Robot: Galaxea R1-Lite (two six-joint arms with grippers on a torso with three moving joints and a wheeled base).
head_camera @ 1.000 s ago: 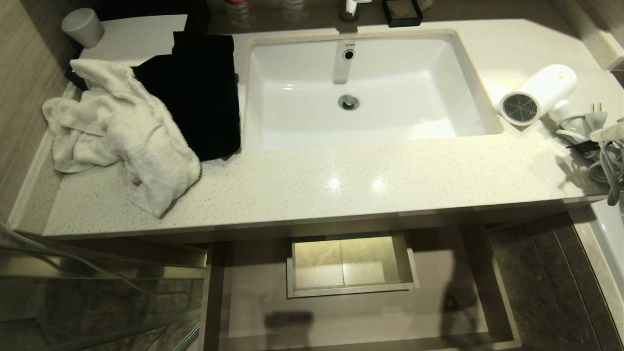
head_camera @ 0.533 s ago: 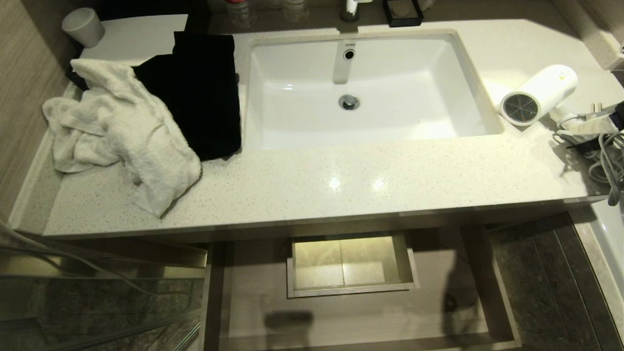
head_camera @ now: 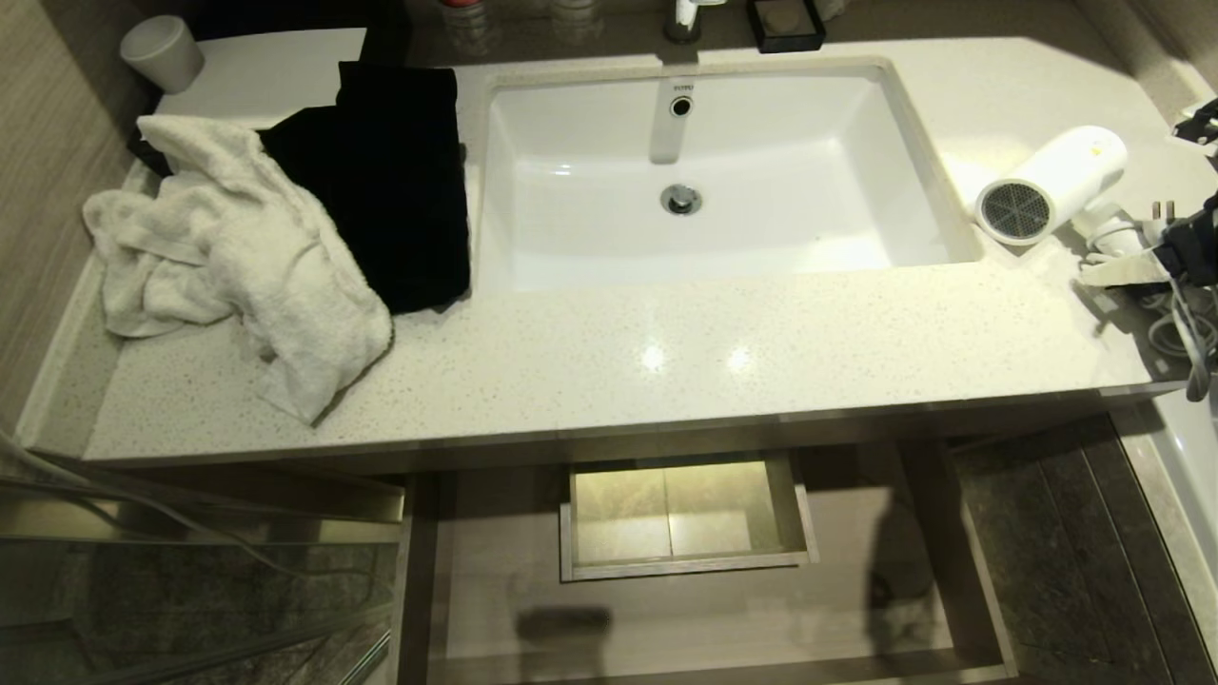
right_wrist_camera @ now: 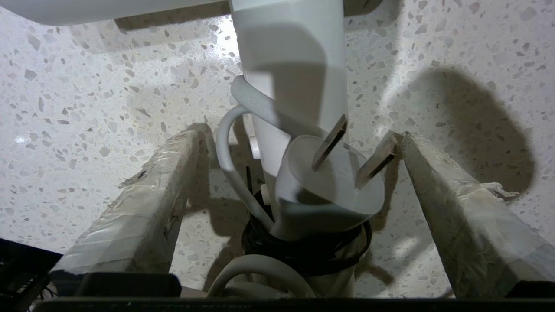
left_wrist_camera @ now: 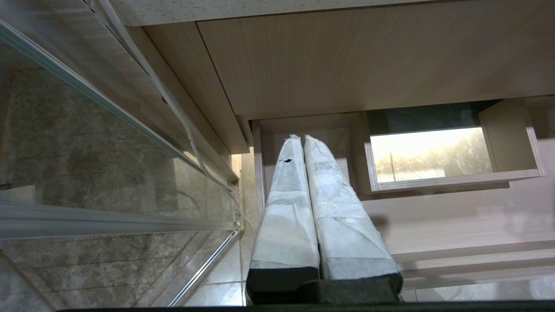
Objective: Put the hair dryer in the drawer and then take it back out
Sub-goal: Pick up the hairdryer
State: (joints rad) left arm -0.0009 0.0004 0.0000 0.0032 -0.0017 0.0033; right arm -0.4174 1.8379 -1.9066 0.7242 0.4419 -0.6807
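Observation:
The white hair dryer (head_camera: 1056, 181) lies on the counter to the right of the sink, grey grille toward the basin. Its bundled cord (head_camera: 1180, 323) and plug (right_wrist_camera: 329, 182) lie by the counter's right edge. My right gripper (head_camera: 1142, 195) reaches in from the right and stands open, its padded fingers (right_wrist_camera: 143, 203) on either side of the dryer's handle (right_wrist_camera: 295, 65) and plug without closing on them. Below the counter the drawer (head_camera: 761, 609) is pulled out, nothing in it, with the boxed cut-out (head_camera: 680, 518) at its back. My left gripper (left_wrist_camera: 299, 138) hangs shut low beside the drawer (left_wrist_camera: 455, 216).
A crumpled white towel (head_camera: 238, 257) and a black cloth (head_camera: 390, 181) cover the counter's left part. The sink (head_camera: 704, 181) fills the middle, and a grey cup (head_camera: 162, 52) stands at the back left. A glass panel (left_wrist_camera: 86, 151) runs along the left below.
The right gripper has come further in from the right edge toward the dryer's handle and its jaws have spread wider. The dryer's barrel has stayed put; the left arm has not moved.

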